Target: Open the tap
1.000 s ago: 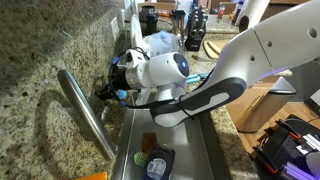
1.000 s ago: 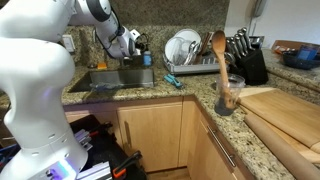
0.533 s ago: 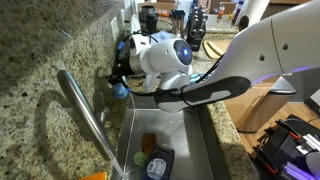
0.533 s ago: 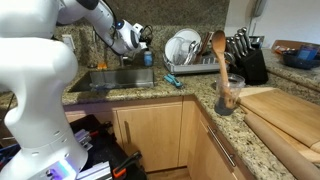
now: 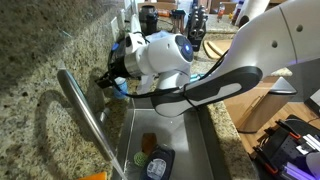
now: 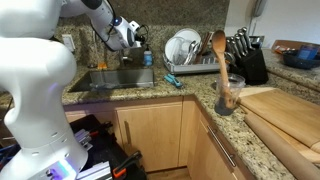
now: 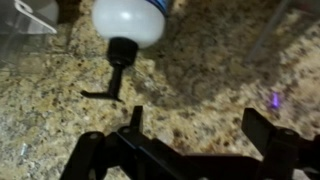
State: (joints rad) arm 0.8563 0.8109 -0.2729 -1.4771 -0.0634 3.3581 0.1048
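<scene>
The tap (image 5: 85, 120) is a long brushed-steel spout that slants across the near left of an exterior view, over the granite counter and the sink. Its lever handle does not show clearly. My gripper (image 5: 108, 80) is at the far end of the spout, close to the granite back wall; it also shows in an exterior view (image 6: 137, 38) above the sink. In the wrist view my gripper (image 7: 200, 125) is open and empty over speckled granite. A white soap bottle (image 7: 130, 18) with a black pump lies just beyond the fingers.
The steel sink (image 5: 195, 150) holds a sponge (image 5: 148, 142) and a dark container (image 5: 160, 163). A dish rack with plates (image 6: 185, 50), a knife block (image 6: 246, 58), a wooden spoon in a jar (image 6: 221, 62) and a cutting board (image 6: 290, 112) stand along the counter.
My gripper has moved a little up and toward the back wall beside the tap's far end. The wrist has turned. The tap has not moved.
</scene>
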